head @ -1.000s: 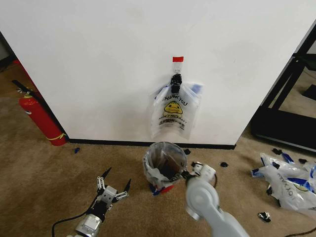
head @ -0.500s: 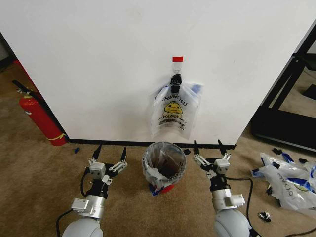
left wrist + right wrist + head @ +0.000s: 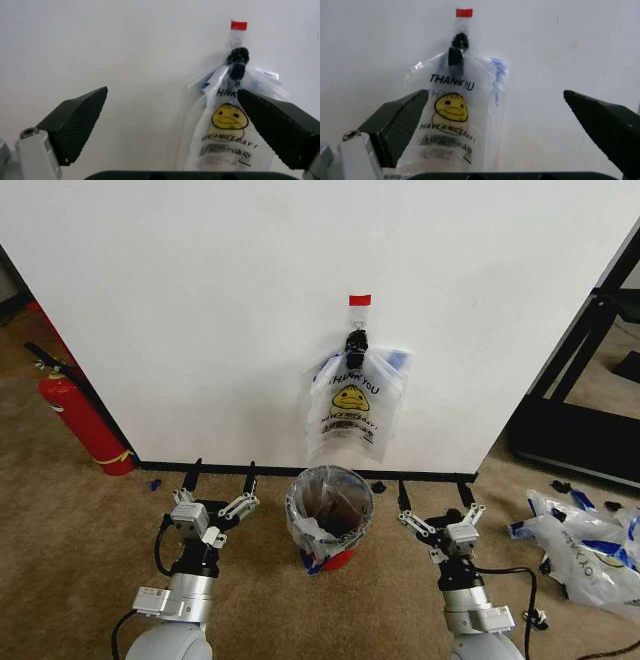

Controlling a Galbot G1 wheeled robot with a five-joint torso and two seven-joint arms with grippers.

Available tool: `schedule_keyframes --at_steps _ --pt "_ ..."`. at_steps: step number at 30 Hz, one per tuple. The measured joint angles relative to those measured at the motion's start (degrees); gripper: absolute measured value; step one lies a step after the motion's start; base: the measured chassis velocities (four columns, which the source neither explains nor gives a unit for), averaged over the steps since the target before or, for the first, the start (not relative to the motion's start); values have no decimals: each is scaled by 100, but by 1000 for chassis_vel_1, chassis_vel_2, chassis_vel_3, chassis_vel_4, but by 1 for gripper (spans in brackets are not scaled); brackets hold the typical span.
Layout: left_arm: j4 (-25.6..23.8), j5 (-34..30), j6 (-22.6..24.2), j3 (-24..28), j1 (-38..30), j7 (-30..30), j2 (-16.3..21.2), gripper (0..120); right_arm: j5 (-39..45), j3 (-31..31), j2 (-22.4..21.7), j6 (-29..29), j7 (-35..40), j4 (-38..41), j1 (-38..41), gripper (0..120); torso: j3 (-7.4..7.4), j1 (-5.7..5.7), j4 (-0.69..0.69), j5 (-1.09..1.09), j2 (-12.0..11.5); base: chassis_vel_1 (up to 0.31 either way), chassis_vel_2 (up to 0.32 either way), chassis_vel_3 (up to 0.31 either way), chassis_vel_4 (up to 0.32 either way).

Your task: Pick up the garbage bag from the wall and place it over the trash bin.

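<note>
Your left gripper point(image 3: 222, 480) and right gripper point(image 3: 437, 496) (both spread wide, holding nothing) flank the trash bin point(image 3: 330, 515); spare garbage bags hang above.

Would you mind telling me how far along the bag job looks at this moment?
Done: the trash bin already wears a clear liner. In hand: nothing; the left gripper and right gripper are both open and empty, raised either side of the bin, facing the wall. Left: nothing; the bags that hang from the black clip are spares.
</note>
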Motion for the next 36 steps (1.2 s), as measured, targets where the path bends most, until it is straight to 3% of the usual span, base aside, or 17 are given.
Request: schedule_keyframes --at_steps 36 --pt "21 22 9 10 3 -5 21 100 60 -22 -5 -29 57 -15 26 100 0 0 0 -1 0 0 0 0 0"
